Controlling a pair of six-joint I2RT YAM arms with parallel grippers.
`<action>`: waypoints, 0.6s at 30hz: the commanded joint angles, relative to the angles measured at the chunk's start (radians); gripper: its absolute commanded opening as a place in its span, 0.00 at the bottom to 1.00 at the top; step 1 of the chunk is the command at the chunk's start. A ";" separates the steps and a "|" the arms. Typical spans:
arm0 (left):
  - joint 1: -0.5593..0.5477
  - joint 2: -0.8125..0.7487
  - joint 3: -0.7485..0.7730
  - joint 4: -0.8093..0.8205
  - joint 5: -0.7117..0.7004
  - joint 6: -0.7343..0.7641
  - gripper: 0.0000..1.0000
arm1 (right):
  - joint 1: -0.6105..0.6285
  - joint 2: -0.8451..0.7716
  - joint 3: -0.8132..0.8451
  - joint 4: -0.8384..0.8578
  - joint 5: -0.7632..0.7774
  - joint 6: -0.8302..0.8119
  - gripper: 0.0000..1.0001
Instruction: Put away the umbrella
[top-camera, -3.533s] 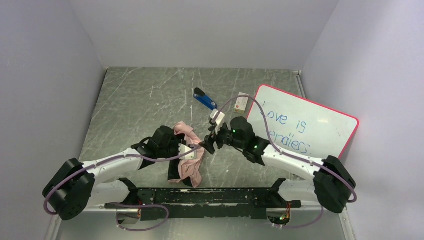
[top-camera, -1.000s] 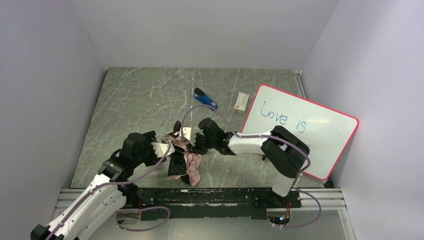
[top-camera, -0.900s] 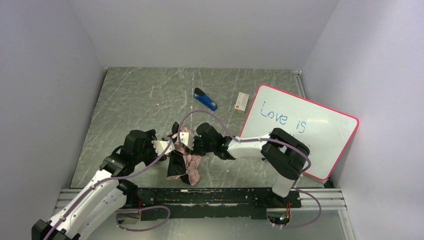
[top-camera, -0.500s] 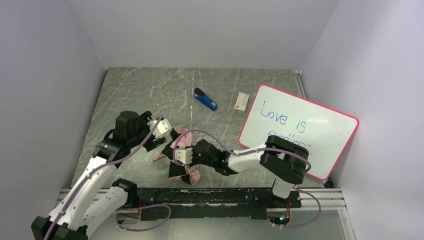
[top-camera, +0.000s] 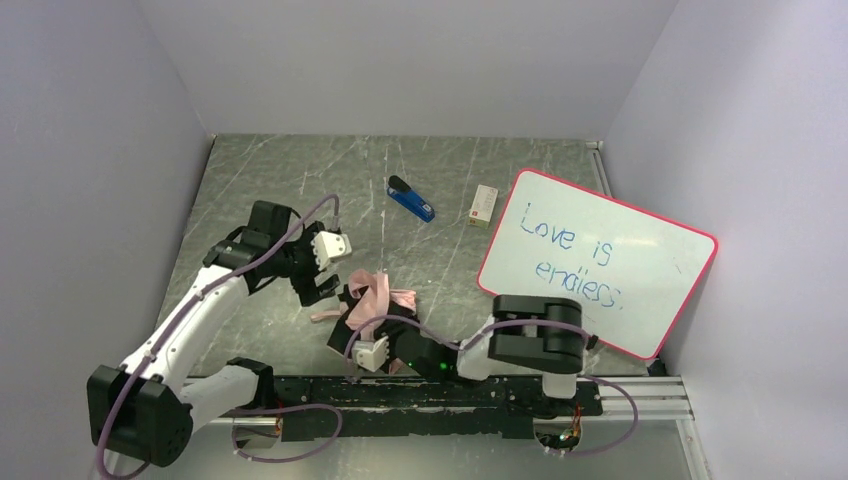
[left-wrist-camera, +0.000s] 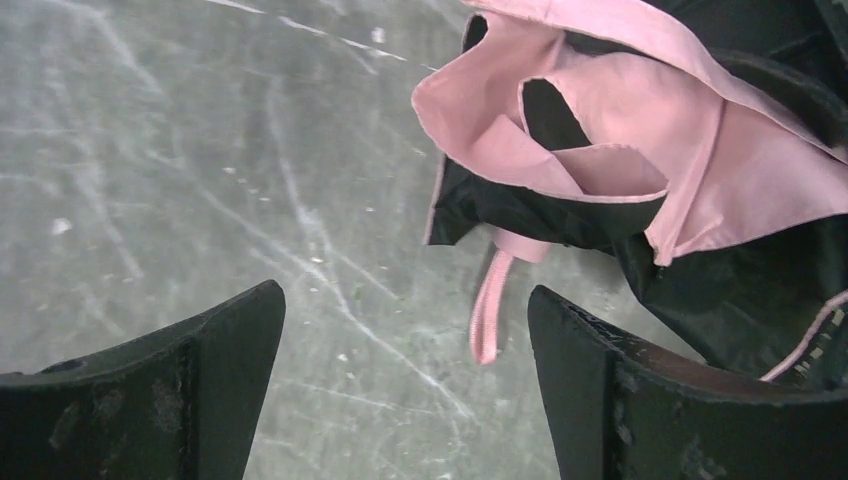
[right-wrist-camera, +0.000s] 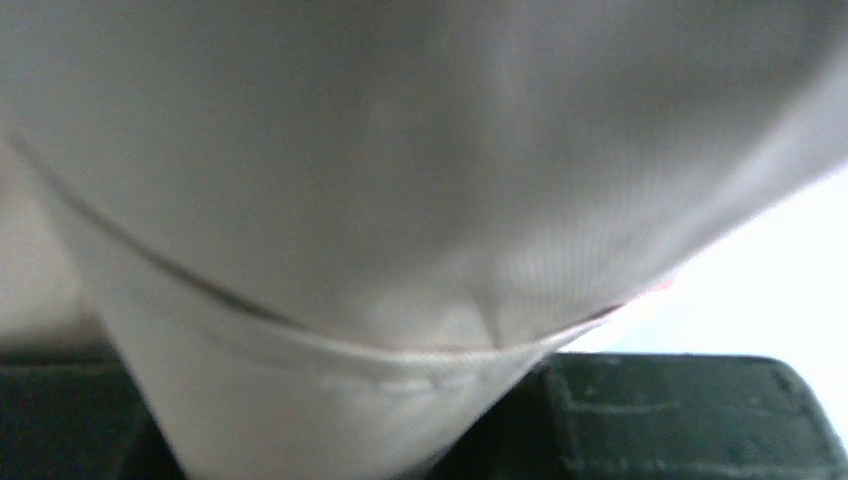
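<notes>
A pale grey wall closes the left side. The left arm (top-camera: 205, 310) reaches from the near corner over the grey, white-scratched table (top-camera: 260, 190). The left tool (left-wrist-camera: 405, 300) has its fingers spread wide with nothing between them. It hovers just left of the umbrella (top-camera: 368, 300) and does not touch it.

The umbrella lies crumpled on the table just ahead of the black rail (top-camera: 440, 392). Its pale pink cloth is folded over the black lining, and a pink strap (left-wrist-camera: 487, 320) trails on the surface. At its near end is the right tool (top-camera: 368, 352), set narrow. In the right wrist view, blurred pale cloth fills the frame and tapers down between the dark fingers (right-wrist-camera: 680, 410), so the tool seems to pinch the fabric.

Farther back lie a blue-and-black stapler (top-camera: 411, 201) and a small white box (top-camera: 484, 205) with a red mark too small to read. On the right, a red-framed whiteboard (top-camera: 600, 255) lies tilted, reading "Love is endless." in blue marker. Pale walls close the back and right.
</notes>
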 joint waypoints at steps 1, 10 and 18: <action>0.011 0.058 0.022 -0.107 0.145 0.125 0.95 | 0.058 0.156 -0.099 0.106 0.170 -0.159 0.14; 0.011 0.152 0.050 -0.215 0.277 0.264 0.97 | 0.113 0.290 -0.116 0.361 0.233 -0.244 0.13; 0.002 0.197 0.082 -0.194 0.402 0.261 0.97 | 0.122 0.260 -0.099 0.295 0.227 -0.188 0.12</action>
